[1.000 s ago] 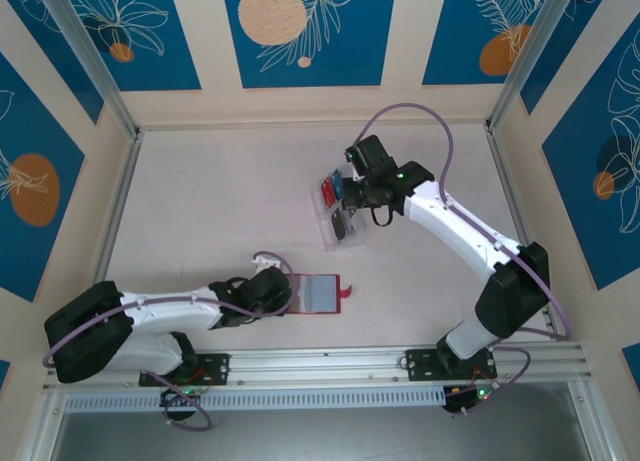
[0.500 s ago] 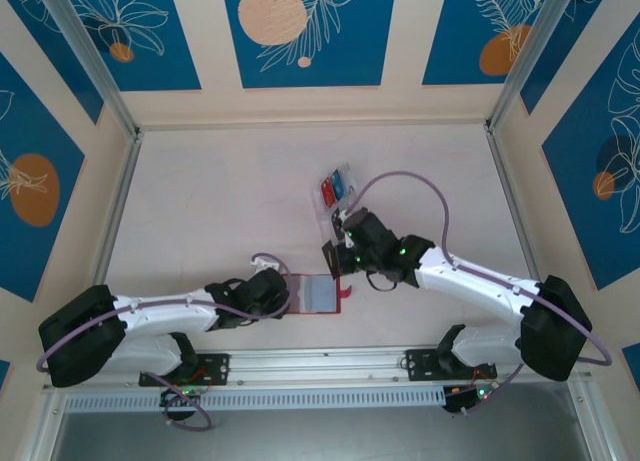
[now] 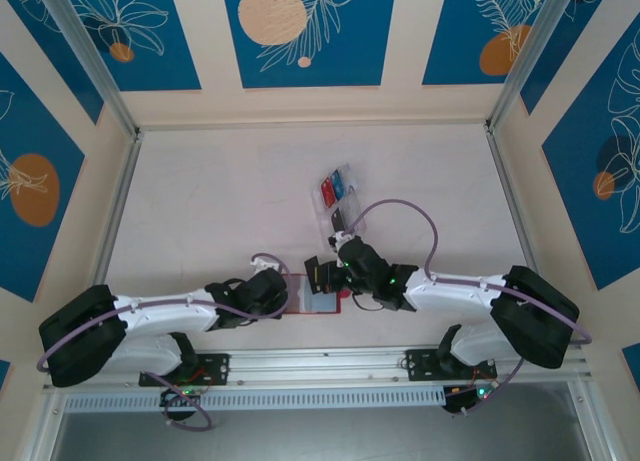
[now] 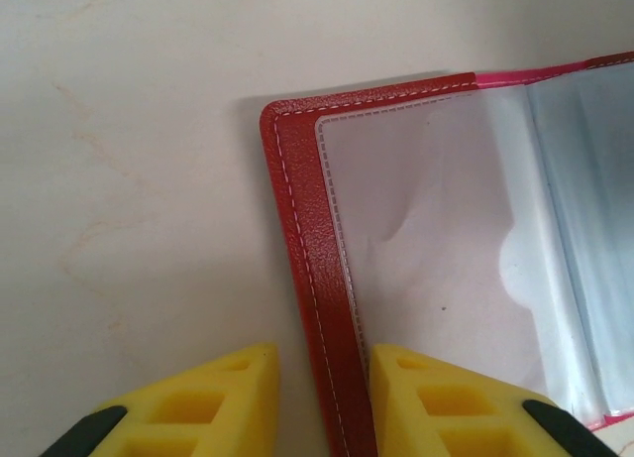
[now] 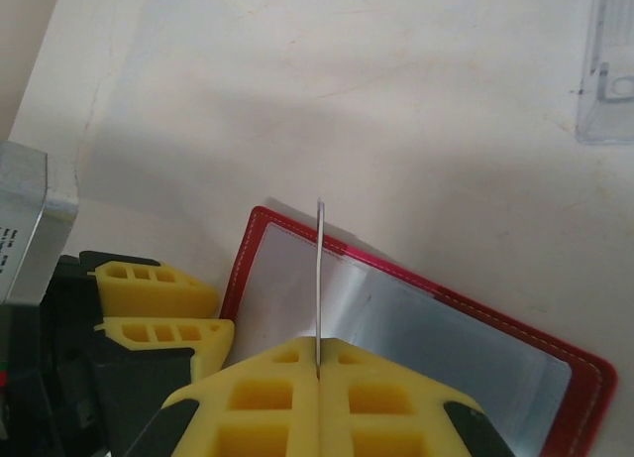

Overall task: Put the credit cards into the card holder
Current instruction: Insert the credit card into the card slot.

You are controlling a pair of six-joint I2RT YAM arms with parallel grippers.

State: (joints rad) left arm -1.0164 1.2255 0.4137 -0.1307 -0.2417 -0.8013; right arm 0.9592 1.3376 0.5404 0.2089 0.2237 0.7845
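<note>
The red card holder (image 3: 320, 303) lies open on the table, its clear sleeves up (image 4: 436, 239). My left gripper (image 4: 322, 383) is open a little and straddles the holder's left red border: one finger is over the table, the other over the sleeve. My right gripper (image 5: 319, 353) is shut on a black credit card (image 5: 319, 269). The card shows edge-on and stands upright above the holder's left page (image 5: 416, 328). From above, my right gripper (image 3: 322, 277) hovers over the holder next to my left gripper (image 3: 288, 299). A red card (image 3: 327, 192), a blue card (image 3: 341, 184) and a black card (image 3: 340, 220) sit in the tray.
The clear plastic tray (image 3: 322, 213) lies behind the holder near the table's middle, and its corner shows in the right wrist view (image 5: 609, 70). My left gripper's yellow fingers (image 5: 163, 290) are close to the left of the held card. The metal rail (image 3: 330, 366) runs along the near edge.
My right arm has swung from the tray towards the near left, carrying the black card over the open holder. My left gripper has narrowed slightly at the holder's left edge.
</note>
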